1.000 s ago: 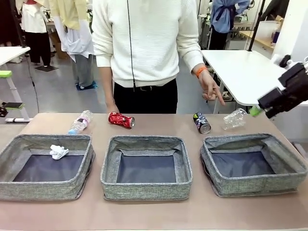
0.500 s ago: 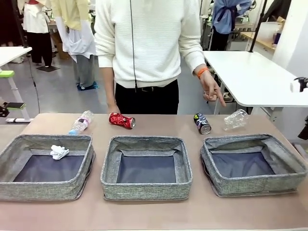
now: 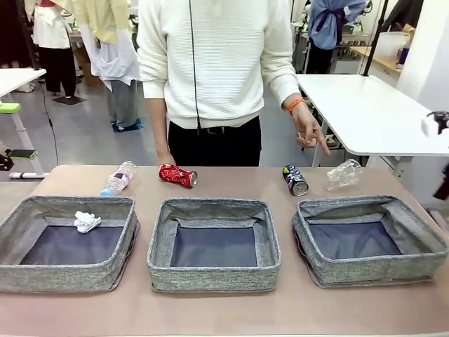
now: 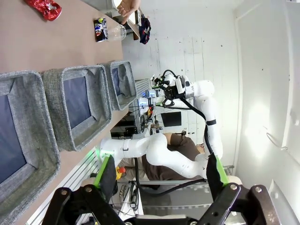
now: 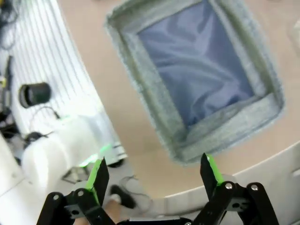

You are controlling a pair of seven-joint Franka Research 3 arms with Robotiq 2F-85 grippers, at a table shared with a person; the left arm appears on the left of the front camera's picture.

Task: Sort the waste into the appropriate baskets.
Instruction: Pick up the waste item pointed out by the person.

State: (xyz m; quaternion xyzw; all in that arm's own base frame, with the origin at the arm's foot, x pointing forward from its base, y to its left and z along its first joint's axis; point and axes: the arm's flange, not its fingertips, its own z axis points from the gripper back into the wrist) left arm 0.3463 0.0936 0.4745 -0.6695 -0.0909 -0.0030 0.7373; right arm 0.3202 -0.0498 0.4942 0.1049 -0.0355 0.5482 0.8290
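Front view is showing three grey baskets sitting in a row on the tabletop (image 3: 224,312). The left basket (image 3: 63,277) is sitting just beside the middle basket (image 3: 214,277) on one side and the right basket (image 3: 372,270) just beside it on the other. A white tissue wad (image 3: 86,221) is lying inside the left basket, near its far wall. Beyond the middle basket, toward the person, a red dented can (image 3: 177,175) is lying on its side near that basket's far left corner, and a clear bottle (image 3: 118,177) is lying farther left. A dark can (image 3: 295,180) is lying off the middle basket's far right corner, with a crushed clear bottle (image 3: 342,173) farther right again. The person's hand (image 3: 309,133) is hanging past the far edge, one finger pointing down. In the left wrist view the left gripper (image 4: 160,164) is holding its jaws wide on nothing, well apart from the middle basket. In the right wrist view the right gripper (image 5: 153,166) is also holding its jaws wide on nothing, hanging high over a basket.
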